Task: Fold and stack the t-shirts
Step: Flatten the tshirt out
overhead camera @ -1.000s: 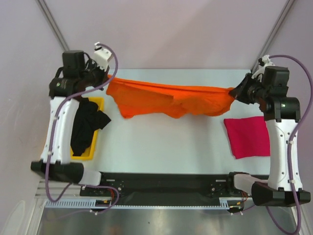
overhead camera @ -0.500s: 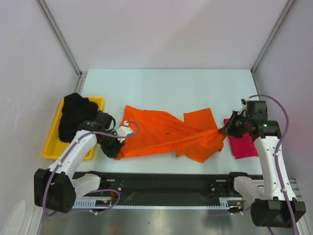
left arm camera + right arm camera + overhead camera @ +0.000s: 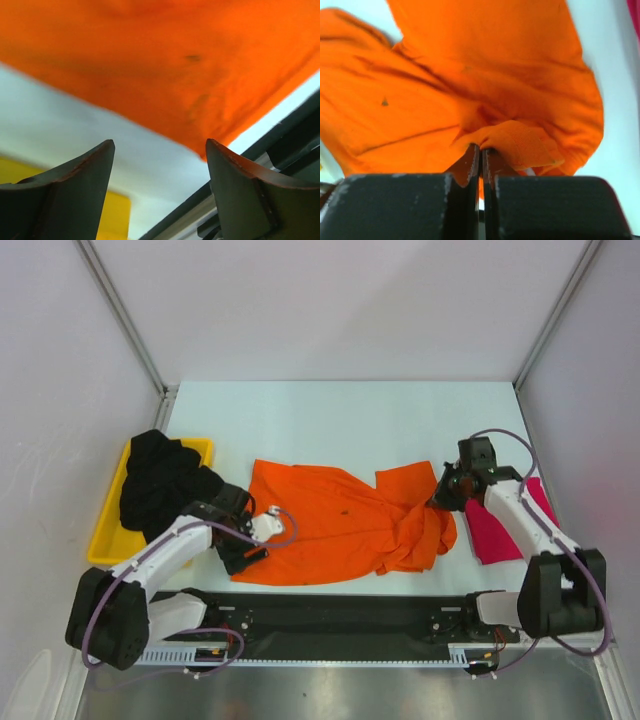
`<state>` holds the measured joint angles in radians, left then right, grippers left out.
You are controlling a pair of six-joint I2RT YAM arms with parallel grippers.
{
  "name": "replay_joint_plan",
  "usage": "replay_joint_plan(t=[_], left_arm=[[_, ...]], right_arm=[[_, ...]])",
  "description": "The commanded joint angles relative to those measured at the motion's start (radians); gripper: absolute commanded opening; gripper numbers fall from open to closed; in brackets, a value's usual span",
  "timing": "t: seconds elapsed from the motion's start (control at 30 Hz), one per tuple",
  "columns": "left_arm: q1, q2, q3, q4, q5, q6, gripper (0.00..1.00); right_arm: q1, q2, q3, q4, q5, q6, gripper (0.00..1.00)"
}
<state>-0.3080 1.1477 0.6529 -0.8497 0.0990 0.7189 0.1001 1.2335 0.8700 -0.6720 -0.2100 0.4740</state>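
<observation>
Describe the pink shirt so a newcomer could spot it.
Go to the table's right edge. The pink shirt lies flat there, partly under the right arm. It alone is magenta and neat, unlike the rumpled orange shirt beside it.

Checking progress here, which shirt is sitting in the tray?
The black shirt, bunched in the yellow tray; the orange shirt and pink shirt lie on the table.

white arms (image 3: 165,550), black joints (image 3: 478,455), purple cables (image 3: 497,431)
</observation>
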Motion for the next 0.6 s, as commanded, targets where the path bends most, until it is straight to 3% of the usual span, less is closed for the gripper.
replay_joint_plan(t=[0.0, 0.03, 0.07, 0.1, 0.17, 0.2, 0.3, 0.43, 0.53, 0.57], left_arm=[[-0.115, -0.04, -0.078, 0.076, -0.036, 0.077, 0.8], [-0.159, -0.04, -0.088, 0.089, -0.042, 0.088, 0.81], [-0.177, -0.026, -0.104, 0.118, -0.063, 0.097, 0.81], [-0.193, -0.014, -0.11, 0.132, -0.077, 0.097, 0.81], [-0.232, 0.016, -0.122, 0.175, -0.096, 0.099, 0.8], [-0.238, 0.049, -0.137, 0.188, -0.131, 0.099, 0.78], [-0.256, 0.092, -0.159, 0.239, -0.165, 0.079, 0.69], [-0.26, 0.106, -0.171, 0.274, -0.185, 0.054, 0.45], [-0.26, 0.109, -0.153, 0.282, -0.194, 0.022, 0.1], [-0.26, 0.11, -0.138, 0.278, -0.194, -0.001, 0.04]], right_arm=[[0.007, 0.085, 0.101, 0.14, 0.07, 0.023, 0.01], [0.006, 0.136, 0.115, 0.158, 0.07, 0.017, 0.1], [0.007, 0.161, 0.136, 0.161, 0.076, 0.011, 0.26], [0.007, 0.188, 0.179, 0.137, 0.08, -0.001, 0.54], [0.009, 0.248, 0.24, 0.074, 0.096, -0.044, 0.73], [0.009, 0.254, 0.262, 0.005, 0.122, -0.061, 0.77], [0.004, 0.175, 0.252, -0.093, 0.162, -0.086, 0.77], [0.015, -0.037, 0.144, -0.227, 0.208, -0.028, 0.72], [0.058, -0.17, 0.019, -0.299, 0.184, 0.066, 0.68], [0.075, -0.193, -0.033, -0.311, 0.172, 0.124, 0.66]])
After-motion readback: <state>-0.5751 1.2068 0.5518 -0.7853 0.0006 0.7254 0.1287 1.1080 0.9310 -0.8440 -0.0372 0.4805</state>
